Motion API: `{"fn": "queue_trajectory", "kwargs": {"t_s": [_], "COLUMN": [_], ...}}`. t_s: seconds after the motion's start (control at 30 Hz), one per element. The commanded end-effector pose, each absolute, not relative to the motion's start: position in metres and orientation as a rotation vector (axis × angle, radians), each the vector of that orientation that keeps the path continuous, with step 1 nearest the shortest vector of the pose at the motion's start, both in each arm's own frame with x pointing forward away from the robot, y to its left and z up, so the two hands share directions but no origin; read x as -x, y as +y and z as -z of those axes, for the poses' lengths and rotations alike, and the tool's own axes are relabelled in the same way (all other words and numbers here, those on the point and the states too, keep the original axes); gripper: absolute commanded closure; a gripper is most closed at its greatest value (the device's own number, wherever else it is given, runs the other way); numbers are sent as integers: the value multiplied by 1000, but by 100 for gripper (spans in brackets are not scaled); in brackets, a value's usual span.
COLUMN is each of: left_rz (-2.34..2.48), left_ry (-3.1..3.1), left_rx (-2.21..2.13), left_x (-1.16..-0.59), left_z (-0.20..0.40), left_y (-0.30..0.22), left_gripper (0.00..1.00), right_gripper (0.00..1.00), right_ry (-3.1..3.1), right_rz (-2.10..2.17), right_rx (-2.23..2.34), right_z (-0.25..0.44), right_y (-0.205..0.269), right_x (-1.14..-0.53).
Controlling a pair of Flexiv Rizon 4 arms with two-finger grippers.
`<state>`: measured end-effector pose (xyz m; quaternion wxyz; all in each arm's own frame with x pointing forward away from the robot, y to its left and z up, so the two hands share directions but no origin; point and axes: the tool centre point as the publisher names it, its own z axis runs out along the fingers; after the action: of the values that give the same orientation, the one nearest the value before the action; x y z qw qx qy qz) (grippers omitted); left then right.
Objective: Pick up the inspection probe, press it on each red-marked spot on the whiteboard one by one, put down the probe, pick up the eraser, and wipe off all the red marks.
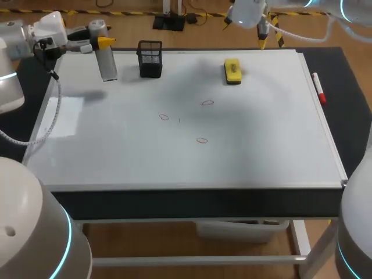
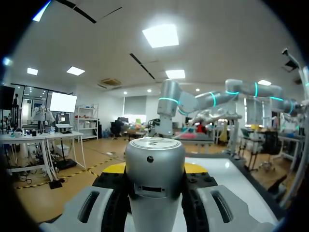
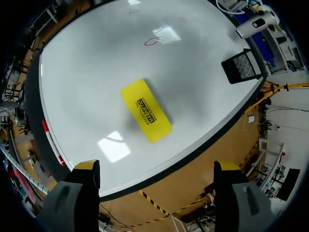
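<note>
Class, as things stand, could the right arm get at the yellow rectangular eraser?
Probably yes: the right gripper hangs open above the yellow rectangular eraser, with only bare white whiteboard around it.

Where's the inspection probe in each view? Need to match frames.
Head view: inspection probe upright at the whiteboard's far left, in the left tool.
Left wrist view: probe between that tool's fingers.
Right wrist view: probe far off, past the black mesh holder.
Shared landmark: that holder, beside the probe in head view too.
</note>
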<state>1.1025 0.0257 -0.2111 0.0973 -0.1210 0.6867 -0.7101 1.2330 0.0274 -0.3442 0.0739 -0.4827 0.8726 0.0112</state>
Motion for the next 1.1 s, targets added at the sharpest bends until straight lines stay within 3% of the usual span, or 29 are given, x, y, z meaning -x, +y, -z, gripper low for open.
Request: {"fn": "queue_trajectory", "kwargs": {"t_s": [0.03,0.43,1.1], "left_rz": [2099,2099,2099], "left_ry": [2030,2030,2030], "left_rx": [359,359,359], "left_x": [-1101,-1101,-1101], "left_z": [210,210,210], "left_y": [25,25,25], "left_gripper": [100,100,100], "right_gripper": [0,0,0], "right_ry": [2699,2699,2384], "right_rz": [54,54,-146], "right_rx": [1491,1491,2019], "right_z": [337,337,394], "right_y": [29,29,53], "right_x": [-1229,-1229,-1178]}}
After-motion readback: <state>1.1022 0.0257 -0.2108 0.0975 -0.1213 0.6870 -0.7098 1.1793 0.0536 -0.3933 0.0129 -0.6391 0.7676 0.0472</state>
